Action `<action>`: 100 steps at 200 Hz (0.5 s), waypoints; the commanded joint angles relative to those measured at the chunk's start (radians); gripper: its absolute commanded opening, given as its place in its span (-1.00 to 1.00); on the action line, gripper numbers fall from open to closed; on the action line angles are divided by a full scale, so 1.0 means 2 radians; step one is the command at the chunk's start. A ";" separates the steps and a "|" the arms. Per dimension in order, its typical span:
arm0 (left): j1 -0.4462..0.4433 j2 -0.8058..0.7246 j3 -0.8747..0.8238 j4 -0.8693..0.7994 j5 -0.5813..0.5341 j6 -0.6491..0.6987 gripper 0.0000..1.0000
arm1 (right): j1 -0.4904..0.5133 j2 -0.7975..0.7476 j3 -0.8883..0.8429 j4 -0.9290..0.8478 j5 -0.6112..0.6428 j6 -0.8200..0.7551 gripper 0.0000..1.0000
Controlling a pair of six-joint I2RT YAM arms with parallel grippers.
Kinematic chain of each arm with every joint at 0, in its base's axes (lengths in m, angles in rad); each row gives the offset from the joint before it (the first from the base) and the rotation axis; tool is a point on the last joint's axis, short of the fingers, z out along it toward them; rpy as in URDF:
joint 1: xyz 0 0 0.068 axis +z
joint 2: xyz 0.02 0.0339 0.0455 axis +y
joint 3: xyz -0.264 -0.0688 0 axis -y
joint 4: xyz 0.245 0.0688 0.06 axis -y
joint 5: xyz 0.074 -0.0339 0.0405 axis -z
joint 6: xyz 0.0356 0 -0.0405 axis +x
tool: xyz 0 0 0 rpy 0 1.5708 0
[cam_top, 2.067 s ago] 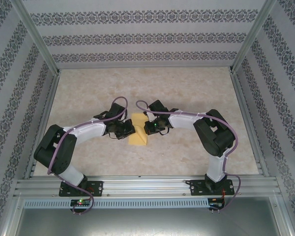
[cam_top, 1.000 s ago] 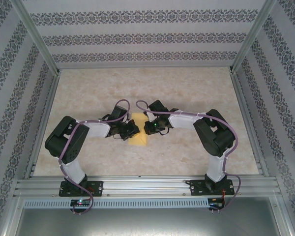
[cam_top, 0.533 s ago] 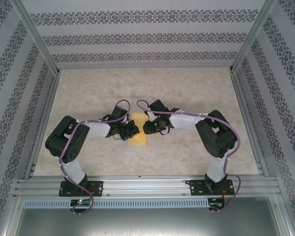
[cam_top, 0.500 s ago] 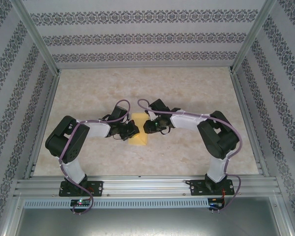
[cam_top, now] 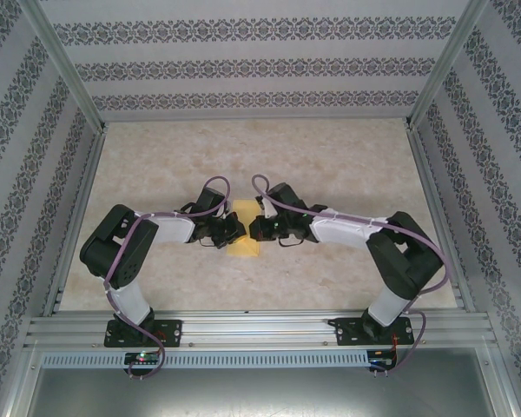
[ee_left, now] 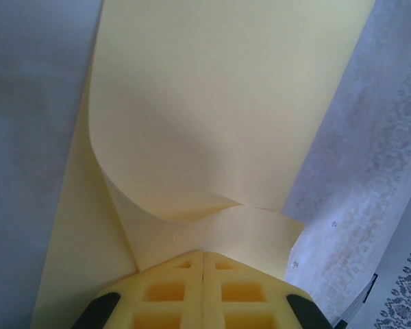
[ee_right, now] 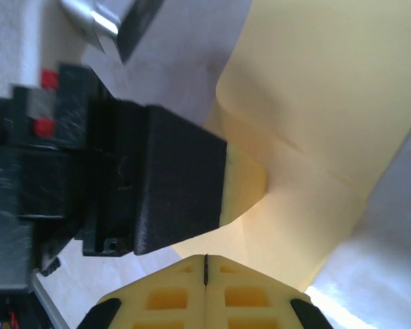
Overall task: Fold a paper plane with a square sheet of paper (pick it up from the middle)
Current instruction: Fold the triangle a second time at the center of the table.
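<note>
Right arm stretched flatter, right hand edged toward the surface's left edge | it is shut and empty, left hand clamps the square sheet of paper at surface centre | sheet is bowed, likely for creasing

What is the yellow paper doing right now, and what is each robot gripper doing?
yellow-orange square sheet of paper: curled over on itself in a loose bend, not pressed flat.
left gripper: shut, pinching the paper.
right gripper: shut and empty, moving above the paper.
</note>
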State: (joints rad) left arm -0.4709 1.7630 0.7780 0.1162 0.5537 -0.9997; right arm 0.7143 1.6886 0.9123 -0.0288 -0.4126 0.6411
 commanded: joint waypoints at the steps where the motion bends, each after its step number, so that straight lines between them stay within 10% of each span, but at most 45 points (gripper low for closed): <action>1: 0.002 0.014 -0.016 -0.027 -0.024 0.008 -1.00 | 0.006 0.025 -0.004 0.037 -0.016 0.043 -0.94; 100: 0.001 0.011 -0.013 -0.032 -0.023 0.009 -1.00 | 0.026 0.041 0.005 0.006 -0.007 0.034 -0.94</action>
State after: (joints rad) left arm -0.4709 1.7630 0.7780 0.1162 0.5537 -0.9997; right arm 0.7460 1.7905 0.9115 0.0032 -0.4305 0.7120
